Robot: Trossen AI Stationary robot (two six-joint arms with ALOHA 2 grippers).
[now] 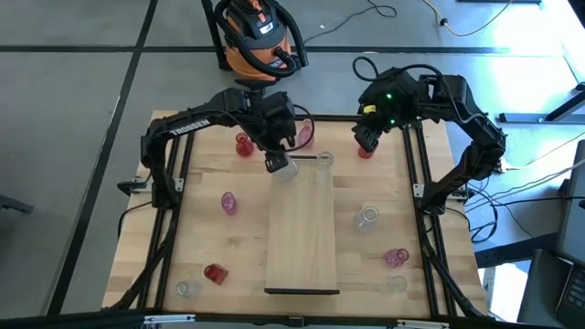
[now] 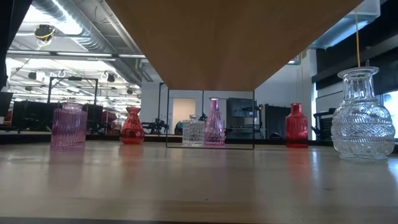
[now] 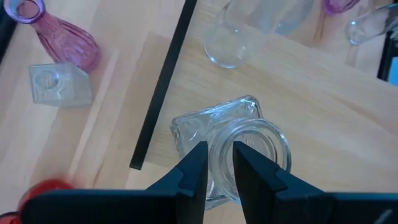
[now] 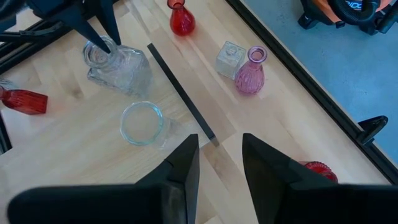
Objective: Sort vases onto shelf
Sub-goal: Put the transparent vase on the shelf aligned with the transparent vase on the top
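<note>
Gripping clear vase [image 3: 239, 146] rim, left end effector [image 3: 219, 163].

A robotics lab or workshop is suggested: a grey concrete floor [image 1: 73, 110] is seen around the black-framed table [image 1: 384, 192], an orange shop vacuum [image 1: 256, 37] at twelve o'clock, exposed ceiling ducts [image 2: 81, 31] overhead.

A wooden tabletop [image 1: 228, 247] with a black frame is seen from above. A paler plank shelf [image 1: 302, 239] is laid lengthwise at its middle. Around the shelf, pink vases [image 1: 228, 203], red vases [image 1: 215, 272] and clear vases [image 1: 367, 217] are scattered on the tabletop. Two clear vases [image 4: 142, 123] are seen on the shelf's far end.
</note>
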